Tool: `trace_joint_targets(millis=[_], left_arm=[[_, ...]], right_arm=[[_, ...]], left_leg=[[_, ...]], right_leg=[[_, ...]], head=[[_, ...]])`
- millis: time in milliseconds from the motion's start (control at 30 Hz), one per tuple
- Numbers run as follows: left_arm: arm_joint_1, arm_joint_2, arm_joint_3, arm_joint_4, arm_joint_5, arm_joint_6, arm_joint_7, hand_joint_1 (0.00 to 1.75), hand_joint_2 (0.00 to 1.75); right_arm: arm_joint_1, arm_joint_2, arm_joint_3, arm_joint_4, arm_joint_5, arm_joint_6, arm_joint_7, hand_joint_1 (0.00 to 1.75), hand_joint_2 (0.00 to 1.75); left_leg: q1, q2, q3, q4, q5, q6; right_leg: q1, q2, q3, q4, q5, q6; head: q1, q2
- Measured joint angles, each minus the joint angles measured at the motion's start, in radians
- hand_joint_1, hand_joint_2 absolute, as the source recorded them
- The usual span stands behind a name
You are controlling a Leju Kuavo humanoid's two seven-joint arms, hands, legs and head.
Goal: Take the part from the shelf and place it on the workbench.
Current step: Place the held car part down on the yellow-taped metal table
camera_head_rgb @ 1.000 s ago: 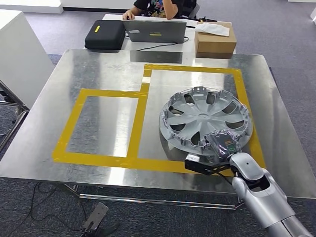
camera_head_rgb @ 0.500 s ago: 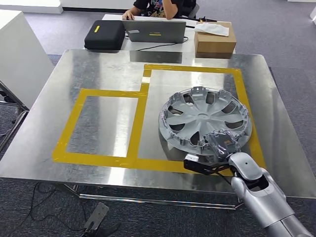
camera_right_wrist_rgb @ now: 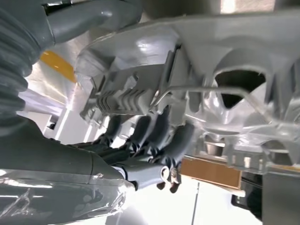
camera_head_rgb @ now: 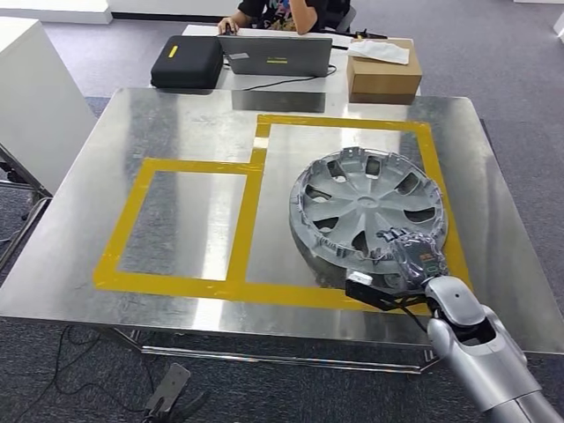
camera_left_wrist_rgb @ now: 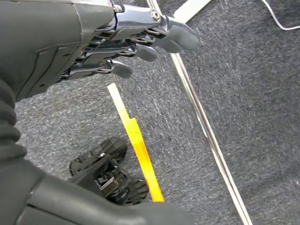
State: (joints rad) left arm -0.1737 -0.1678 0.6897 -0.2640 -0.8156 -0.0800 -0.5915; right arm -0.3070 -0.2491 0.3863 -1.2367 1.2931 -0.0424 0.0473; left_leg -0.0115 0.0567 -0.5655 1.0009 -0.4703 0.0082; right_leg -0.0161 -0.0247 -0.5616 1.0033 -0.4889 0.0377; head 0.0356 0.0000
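Head view: hubcap, grey moulded plastic, spoked disc with clipped rim, lies inside the yellow tape outline on the brushed-steel table, near edge apparently raised. Right hand grips that near rim; in the right wrist view fingers reach over it. Risk: smooth plastic on slick metal, so an uneven release could let it skid over the tape. Left hand hangs empty, fingers extended, above carpet.

Steel workbench bears yellow tape outlines and, seemingly resting, a hubcap.
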Motion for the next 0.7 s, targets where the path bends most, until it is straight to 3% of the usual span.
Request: trace_joint_targets(millis=[467,700], left_arm=[[0.004,0.004,0.0,0.0,0.004,0.015,0.003,0.0,0.0],[0.008,0.004,0.0,0.0,0.01,0.016,0.003,0.0,0.0]], right_arm=[[0.014,-0.001,-0.072,0.0,-0.026,0.011,0.041,0.0,1.75],[0.021,0.0,-0.116,-0.021,-0.126,-0.007,0.034,0.0,1.75]], left_leg=[[0.0,0.0,-0.001,0.0,0.0,0.0],[0.0,0.0,-0.001,0.0,0.0,0.0]], right_leg=[[0.0,0.0,-0.001,0.0,0.0,0.0],[0.0,0.0,-0.001,0.0,0.0,0.0]], head=[[0.0,0.0],[0.0,0.0]])
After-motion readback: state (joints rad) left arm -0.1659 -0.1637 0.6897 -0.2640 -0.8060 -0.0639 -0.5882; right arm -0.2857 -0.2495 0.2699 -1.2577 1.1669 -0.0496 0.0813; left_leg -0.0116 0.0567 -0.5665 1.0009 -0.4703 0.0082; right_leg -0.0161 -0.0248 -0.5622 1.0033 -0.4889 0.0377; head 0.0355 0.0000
